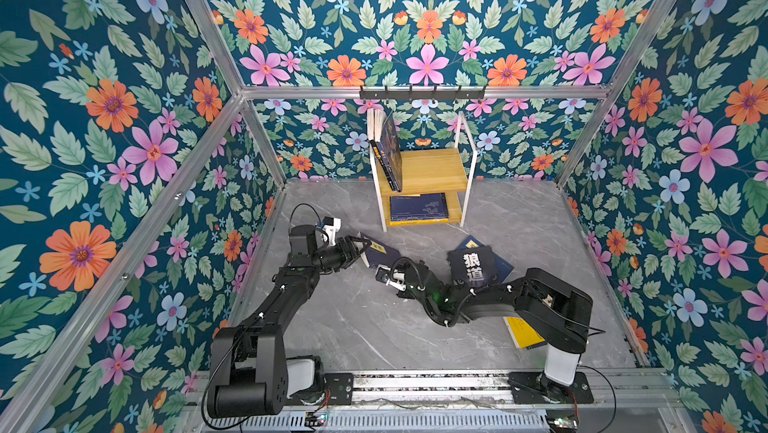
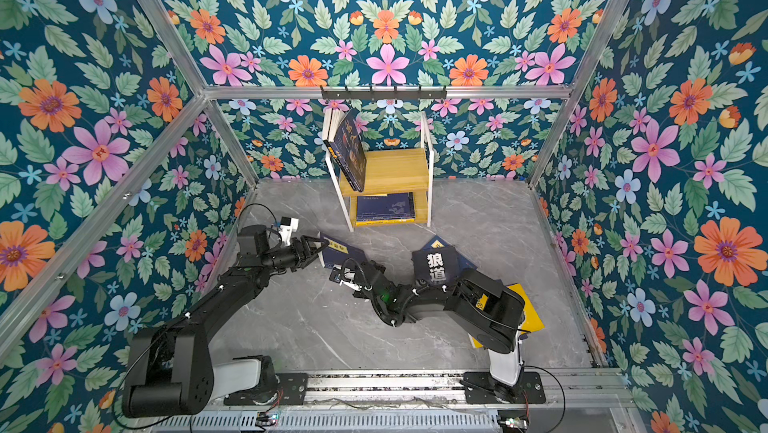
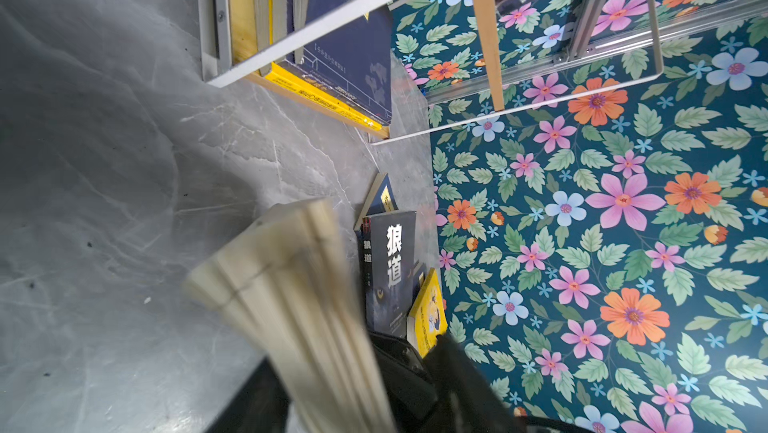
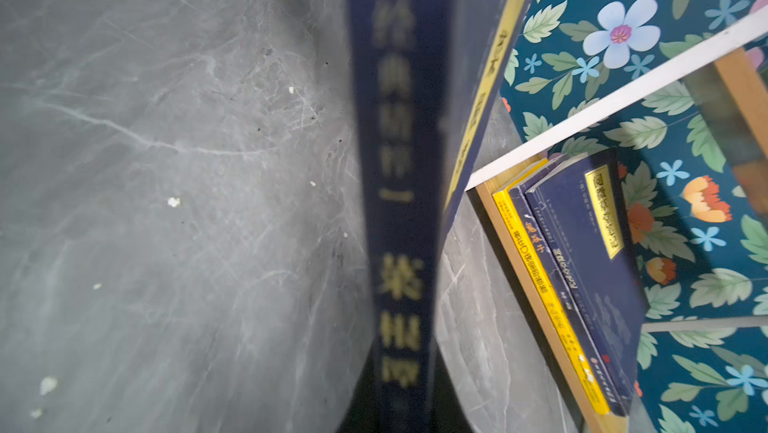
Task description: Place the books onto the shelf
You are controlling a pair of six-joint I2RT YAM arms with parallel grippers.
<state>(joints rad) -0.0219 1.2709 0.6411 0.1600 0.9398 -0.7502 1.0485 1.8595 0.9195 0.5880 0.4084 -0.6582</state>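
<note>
Navy book (image 1: 380,253) sitting tilted near-left of shelf (image 1: 436,169). Right gripper (image 1: 380,273) pinching its spine, jaws together. Left gripper (image 1: 360,246) straddling page edge; clamped or not, cannot tell. Pages fanning: best taking deeper bite before lifting.

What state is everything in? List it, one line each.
navy book: upright on edge, between both grippers.
left gripper: around its page edge, grip unclear.
right gripper: shut on its spine.
upper-tier books: leaning upright.
lower-tier books: stacked flat.
black book: lying flat.
yellow book: flat, partly hidden.
</note>
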